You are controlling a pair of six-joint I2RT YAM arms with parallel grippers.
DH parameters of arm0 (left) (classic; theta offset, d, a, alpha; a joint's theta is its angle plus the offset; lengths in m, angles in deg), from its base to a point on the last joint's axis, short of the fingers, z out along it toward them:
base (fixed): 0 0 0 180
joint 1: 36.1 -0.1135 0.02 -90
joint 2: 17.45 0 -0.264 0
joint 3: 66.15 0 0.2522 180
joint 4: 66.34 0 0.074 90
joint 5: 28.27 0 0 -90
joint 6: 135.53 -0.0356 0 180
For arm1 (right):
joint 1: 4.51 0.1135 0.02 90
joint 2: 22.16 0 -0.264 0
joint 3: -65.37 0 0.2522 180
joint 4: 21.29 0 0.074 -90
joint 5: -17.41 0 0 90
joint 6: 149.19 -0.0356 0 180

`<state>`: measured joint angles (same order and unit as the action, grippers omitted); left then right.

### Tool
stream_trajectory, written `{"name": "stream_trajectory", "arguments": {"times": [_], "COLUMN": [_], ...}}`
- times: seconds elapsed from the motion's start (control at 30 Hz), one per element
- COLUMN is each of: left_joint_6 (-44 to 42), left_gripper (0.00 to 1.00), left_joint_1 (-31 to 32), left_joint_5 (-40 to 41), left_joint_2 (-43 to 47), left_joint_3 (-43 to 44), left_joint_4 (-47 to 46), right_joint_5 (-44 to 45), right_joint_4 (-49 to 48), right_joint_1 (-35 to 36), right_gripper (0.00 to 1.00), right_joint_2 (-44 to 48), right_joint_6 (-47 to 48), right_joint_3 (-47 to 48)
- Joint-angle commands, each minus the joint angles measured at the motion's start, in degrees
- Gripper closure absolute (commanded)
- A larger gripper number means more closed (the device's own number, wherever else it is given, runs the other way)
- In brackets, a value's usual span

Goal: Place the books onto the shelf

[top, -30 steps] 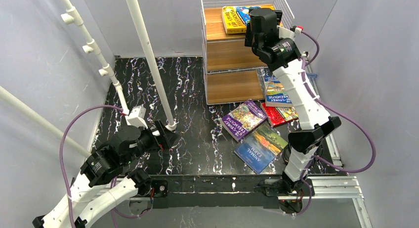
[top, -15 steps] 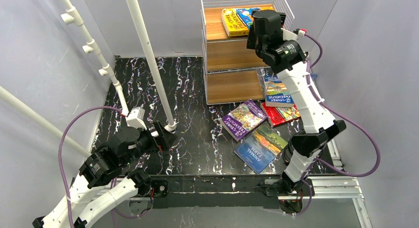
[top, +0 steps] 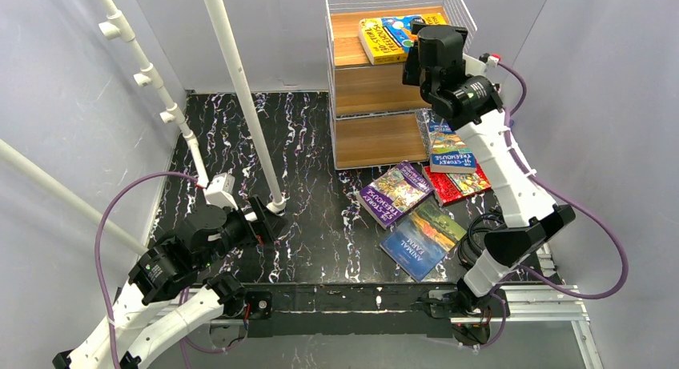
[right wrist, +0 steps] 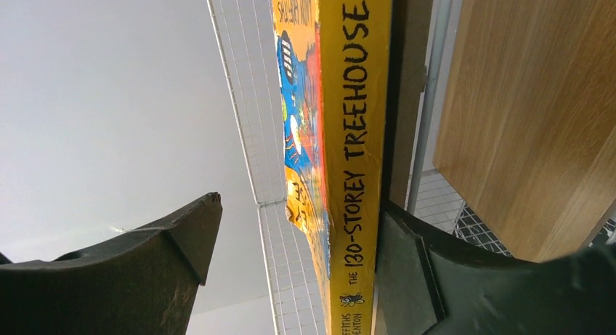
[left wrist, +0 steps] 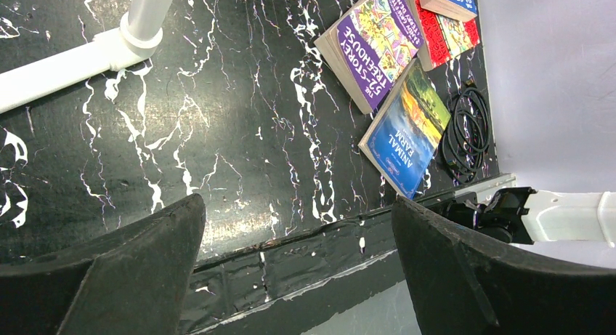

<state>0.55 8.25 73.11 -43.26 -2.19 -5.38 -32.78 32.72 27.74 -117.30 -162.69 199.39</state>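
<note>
The shelf (top: 376, 93) stands at the back of the table, and a yellow "130-Storey Treehouse" book (top: 379, 39) lies on its top board. My right gripper (top: 418, 44) hovers at that board's right end. In the right wrist view its jaws (right wrist: 299, 204) are open around the yellow book's spine (right wrist: 356, 131): one finger lies next to the spine, the other stands well clear. On the table lie a purple book (top: 395, 193), Animal Farm (top: 423, 237), a blue Treehouse book (top: 445, 145) and a red one (top: 448, 186). My left gripper (left wrist: 298, 203) is open and empty, low at the left.
White poles (top: 240, 89) rise at the left, one footed near my left gripper (top: 268, 217). A coil of black cable (left wrist: 465, 131) lies by Animal Farm (left wrist: 403, 135). The shelf's wire mesh (right wrist: 240, 59) backs the yellow book. Grey walls enclose the table.
My right gripper has moved a little toward the front, uncovering more of the yellow book. The left arm has stayed still.
</note>
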Motion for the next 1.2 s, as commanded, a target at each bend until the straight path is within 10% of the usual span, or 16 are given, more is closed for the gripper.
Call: {"name": "stream_trajectory", "arguments": {"times": [0.0,0.73,1.17], "left_joint_6": [-0.30,-0.07,-0.20], "left_gripper": [0.02,0.02,0.02], "left_joint_1": [0.00,0.00,-0.06], "left_joint_5": [0.31,-0.59,-1.05], "left_joint_2": [-0.59,-0.74,-1.33], "left_joint_3": [-0.08,-0.62,-1.38], "left_joint_4": [0.36,-0.62,-1.93], "right_joint_5": [-2.57,-4.29,-10.43], "right_joint_4": [-1.63,-7.49,-22.96], "right_joint_1": [0.18,0.24,0.26], "right_gripper": [0.17,0.13,0.01], "right_joint_2": [3.34,11.55,20.15], "right_joint_6": [1.24,6.32,25.26], "right_joint_3": [-5.44,-15.67,-26.41]}}
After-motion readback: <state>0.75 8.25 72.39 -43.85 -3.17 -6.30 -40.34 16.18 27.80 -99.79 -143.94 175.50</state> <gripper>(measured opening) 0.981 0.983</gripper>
